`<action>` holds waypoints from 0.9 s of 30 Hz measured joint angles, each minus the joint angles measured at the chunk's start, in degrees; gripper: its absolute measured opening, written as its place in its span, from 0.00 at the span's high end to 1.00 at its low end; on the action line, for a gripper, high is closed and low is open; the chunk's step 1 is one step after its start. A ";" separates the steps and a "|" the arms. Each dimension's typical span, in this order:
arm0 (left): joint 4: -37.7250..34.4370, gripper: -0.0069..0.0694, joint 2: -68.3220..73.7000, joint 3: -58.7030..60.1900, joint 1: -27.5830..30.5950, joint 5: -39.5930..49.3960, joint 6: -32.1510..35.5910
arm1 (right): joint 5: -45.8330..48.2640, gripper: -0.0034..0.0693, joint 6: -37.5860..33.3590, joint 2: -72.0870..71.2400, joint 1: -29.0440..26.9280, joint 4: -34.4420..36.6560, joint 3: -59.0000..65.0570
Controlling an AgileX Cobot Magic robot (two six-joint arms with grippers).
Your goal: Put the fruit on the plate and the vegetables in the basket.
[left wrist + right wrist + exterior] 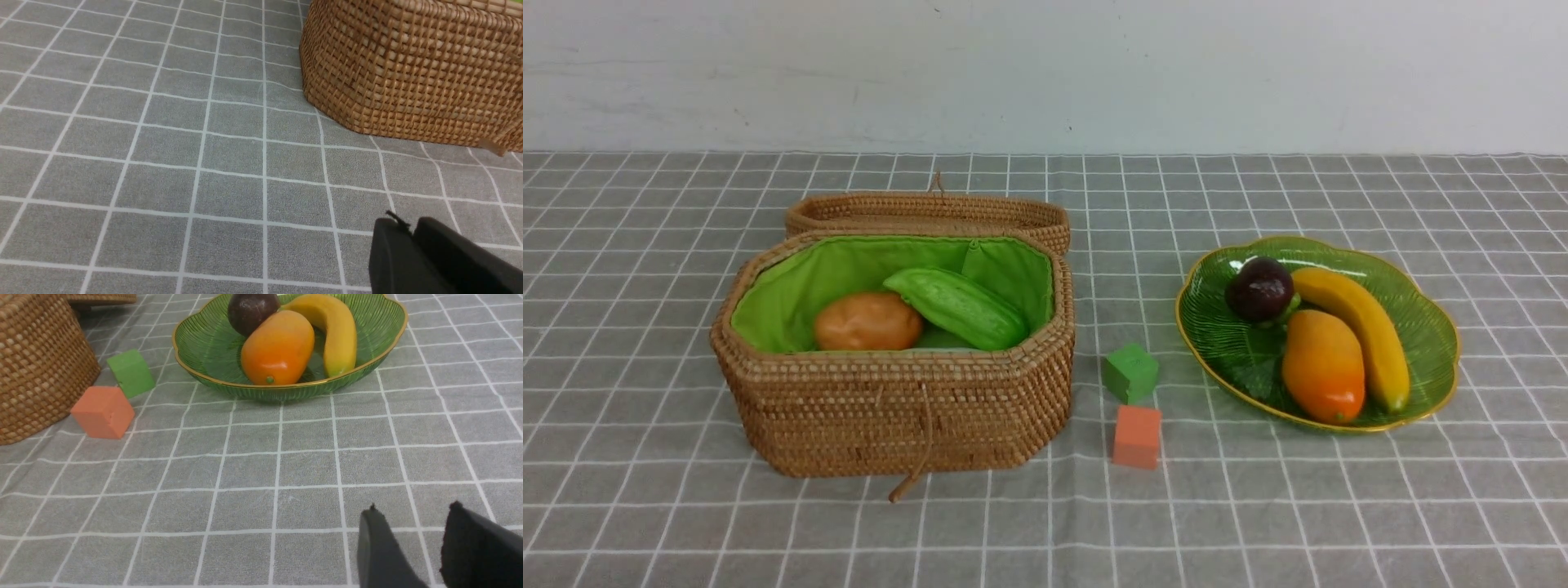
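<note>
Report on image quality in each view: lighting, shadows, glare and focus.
Front view: even, soft light; faint shadows beside the basket and cubes; small highlight on the dark purple fruit; slightly soft overall. Left wrist view: the cloth is sharp, the left hand is a dark, blurred shape at the edge. Right wrist view: glare on the mango, the right hand out of focus.

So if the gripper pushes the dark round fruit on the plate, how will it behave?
The dark round fruit would probably roll easily, being nearly spherical. Its glossy skin looks slippery. It touches the mango and lies by the banana, so they may block it.
</note>
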 joint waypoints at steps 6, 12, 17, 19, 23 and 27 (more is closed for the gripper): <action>0.00 0.81 0.00 0.00 0.00 0.00 0.00 | 0.00 0.62 0.00 0.00 0.00 0.00 0.00; 0.00 0.81 0.00 0.00 0.00 0.00 0.00 | 0.00 0.62 0.00 0.00 0.00 0.00 0.00; 0.00 0.80 0.00 0.00 0.00 0.00 0.00 | 0.00 0.62 0.00 0.00 0.00 0.00 0.00; 0.00 0.80 0.00 0.00 0.00 0.00 0.00 | 0.00 0.62 0.00 0.00 0.00 0.00 0.00; 0.00 0.79 0.00 0.00 0.00 0.00 0.00 | 0.00 0.62 0.00 0.00 0.00 0.00 0.00; 0.00 0.79 0.00 0.00 0.00 0.00 0.00 | 0.00 0.62 0.00 0.00 0.00 0.00 0.00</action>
